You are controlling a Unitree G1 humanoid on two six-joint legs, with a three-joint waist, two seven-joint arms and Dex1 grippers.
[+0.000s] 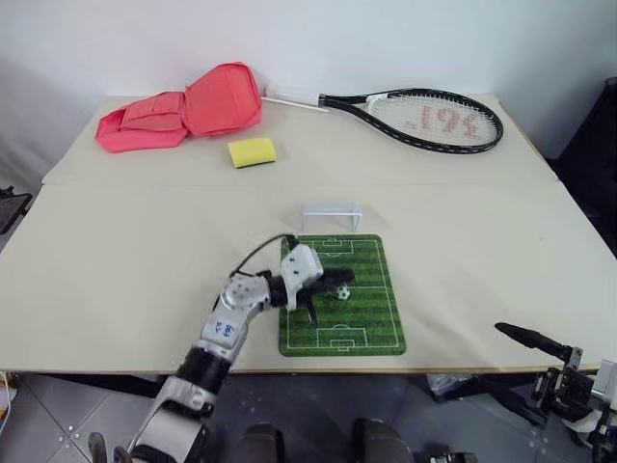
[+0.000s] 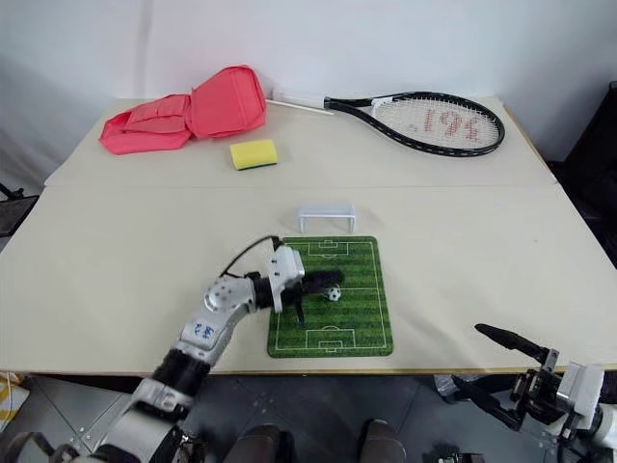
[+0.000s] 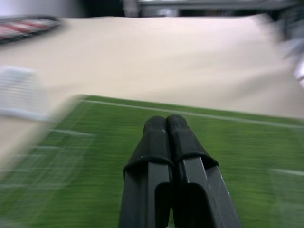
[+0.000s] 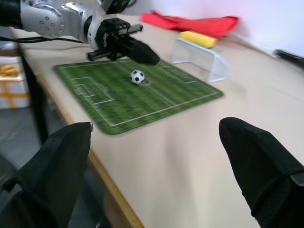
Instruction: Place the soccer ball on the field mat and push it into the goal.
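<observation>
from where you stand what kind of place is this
Probably an indoor test or demo setup, not a home: a plain beige table against a bare white wall, laid out with unrelated props, a toy field mat and goal, a racket, a sponge.

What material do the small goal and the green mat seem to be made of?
The goal looks like white plastic, with a smooth frame and a fine mesh net. The mat seems a thin, flexible printed sheet, perhaps rubber or foam: it lies flat with rounded corners and a matte grass print.
</observation>
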